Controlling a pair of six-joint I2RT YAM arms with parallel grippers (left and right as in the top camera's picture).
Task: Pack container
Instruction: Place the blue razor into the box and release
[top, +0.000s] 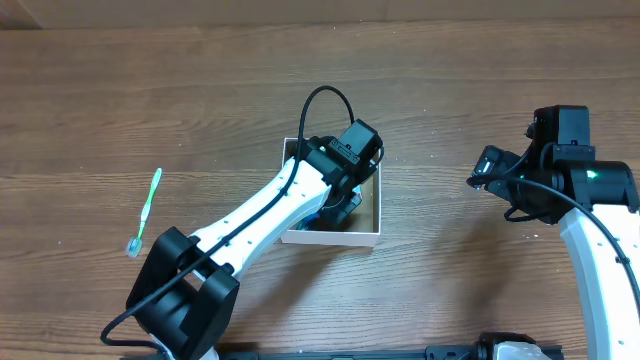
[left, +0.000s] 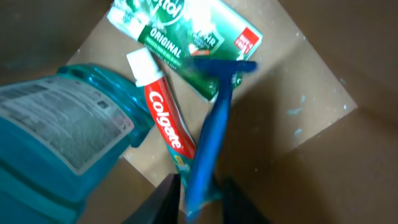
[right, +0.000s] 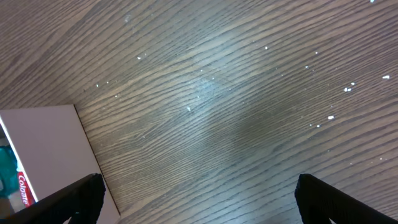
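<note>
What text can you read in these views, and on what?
"Colgate": red toothpaste tube, also partly at the right wrist view's left edge.
"ORIGINAL": green pack; its other print is cut off or blurred.
Teal bottle label: too small to read.
Blue razor: none seen.

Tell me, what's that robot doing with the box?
It is packing bathroom things into the container. The left gripper is letting go of a blue razor down inside the box, where a toothpaste tube, a green packet and a teal bottle already lie. A green toothbrush is out on the table, on the left arm's side. The right gripper hangs open beside the box, holding nothing.
</note>
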